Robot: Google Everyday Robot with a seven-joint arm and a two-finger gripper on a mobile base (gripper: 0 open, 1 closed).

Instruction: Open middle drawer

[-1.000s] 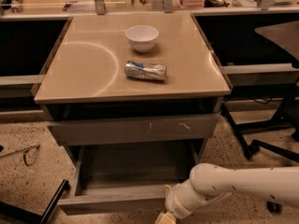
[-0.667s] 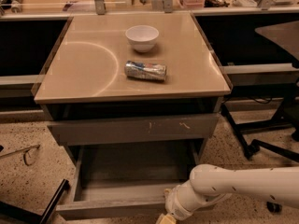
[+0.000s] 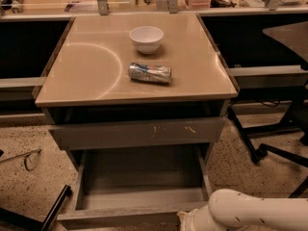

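Observation:
The middle drawer [image 3: 130,216] is pulled well out of the cabinet at the bottom of the camera view, and its deep grey box stands open and empty. Its plain grey front runs along the frame's lower edge. Above it sits a taller grey front with pale scratch marks [image 3: 139,133], pulled partly out. My white arm [image 3: 255,213] comes in from the lower right. The gripper [image 3: 186,221] is at the right end of the open drawer's front, mostly cut off by the frame's bottom edge.
On the tan cabinet top [image 3: 86,66] stand a white bowl [image 3: 146,38] and a crushed can [image 3: 149,73] lying on its side. Black chair legs [image 3: 269,148] spread on the speckled floor to the right. A dark bar [image 3: 53,210] lies at lower left.
The middle drawer has slid a little further out toward the camera. My arm and gripper have moved slightly down and back with it.

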